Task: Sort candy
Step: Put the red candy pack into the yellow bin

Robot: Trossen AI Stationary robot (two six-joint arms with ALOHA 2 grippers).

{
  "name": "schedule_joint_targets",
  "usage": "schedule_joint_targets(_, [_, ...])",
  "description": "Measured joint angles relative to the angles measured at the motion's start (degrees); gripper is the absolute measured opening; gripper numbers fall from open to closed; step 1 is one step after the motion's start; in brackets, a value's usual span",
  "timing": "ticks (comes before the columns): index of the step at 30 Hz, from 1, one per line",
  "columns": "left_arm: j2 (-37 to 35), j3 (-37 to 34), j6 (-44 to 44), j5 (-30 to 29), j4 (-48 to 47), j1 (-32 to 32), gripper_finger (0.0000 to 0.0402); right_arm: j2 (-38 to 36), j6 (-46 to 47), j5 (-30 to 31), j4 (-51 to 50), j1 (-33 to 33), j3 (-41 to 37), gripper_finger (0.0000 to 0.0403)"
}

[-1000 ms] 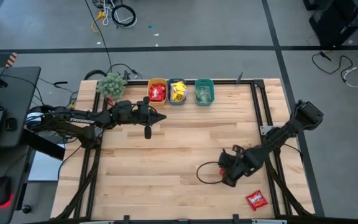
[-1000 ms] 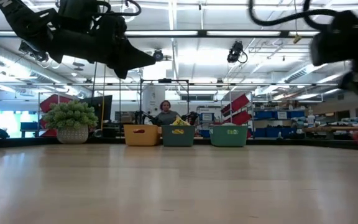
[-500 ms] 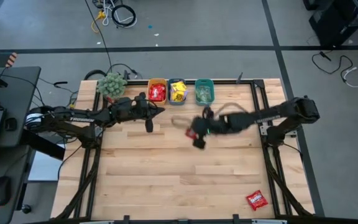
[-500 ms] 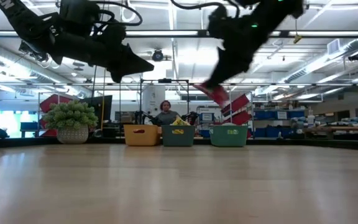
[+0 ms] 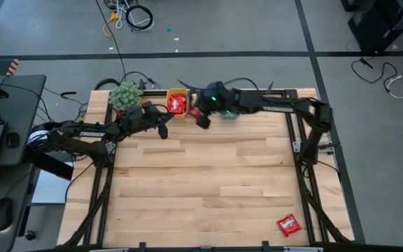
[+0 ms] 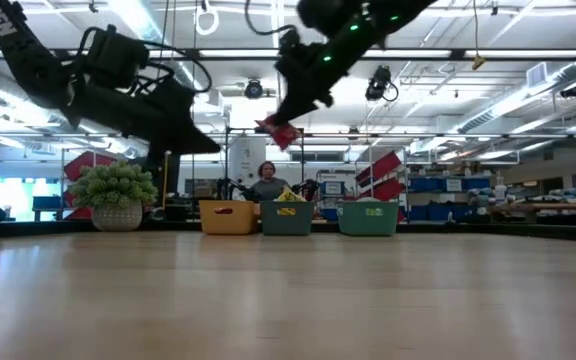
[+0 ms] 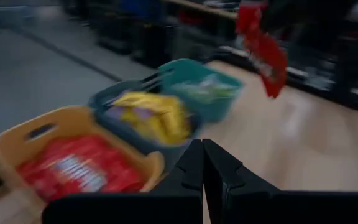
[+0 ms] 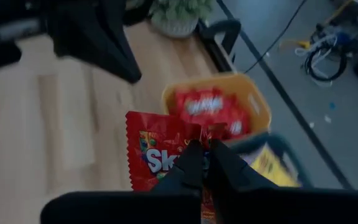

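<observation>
My right gripper point(image 5: 200, 116) hangs over the bins at the table's far edge, shut on a red candy packet point(image 8: 157, 152), which also shows in the low view point(image 6: 280, 131). Below stand an orange bin point(image 5: 177, 103) of red candy, a blue bin point(image 7: 143, 118) of yellow candy and a teal bin point(image 7: 204, 90) of pale green candy. My left gripper point(image 5: 165, 129) is shut with nothing in it, just left of the bins and near the orange one. Another red packet point(image 5: 289, 225) lies flat at the near right corner. My right gripper pinches the red packet at one edge point(image 8: 184, 148) between its two fingers. The fingers come from the table's right, slanting down. The packet hangs from the fingertips, lifted clear above the bins point(image 7: 263, 46).
A fuzzy green plant point(image 5: 126, 94) stands at the far left corner, left of the bins. The wooden table point(image 5: 201, 182) lies bare between the bins and the near edge. A person sits in the room behind the bins point(image 6: 265, 182).
My right gripper has swept from the table's near right part toward the far edge and the left, rising and turning, carrying the red packet lifted clear to above the bins. My left gripper has moved toward the far edge, closer to the bins, and sunk a little.
</observation>
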Motion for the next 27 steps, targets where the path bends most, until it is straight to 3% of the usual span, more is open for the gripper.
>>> schedule_joint_targets(4, [-0.02,-1.02,-1.81,-4.52,-1.36,1.67,0.0000,7.94,-3.25,-2.08,-3.36,-2.05,10.81,0.0007])
schedule_joint_targets(13, [-0.02,-1.04,-2.01,-6.08,-4.38,2.89,0.0000,24.52,-5.05,-4.38,-10.14,-4.64,30.83,0.0007])
schedule_joint_targets(21, [-0.02,-1.04,-1.91,-6.08,-4.34,2.89,0.0000,32.87,-0.83,-4.22,-11.77,-5.95,39.06,0.0023])
schedule_joint_targets(27, [-0.02,-1.04,-1.74,-6.06,-4.34,2.82,0.0000,33.62,0.57,-4.14,-11.91,-6.15,39.62,0.0081])
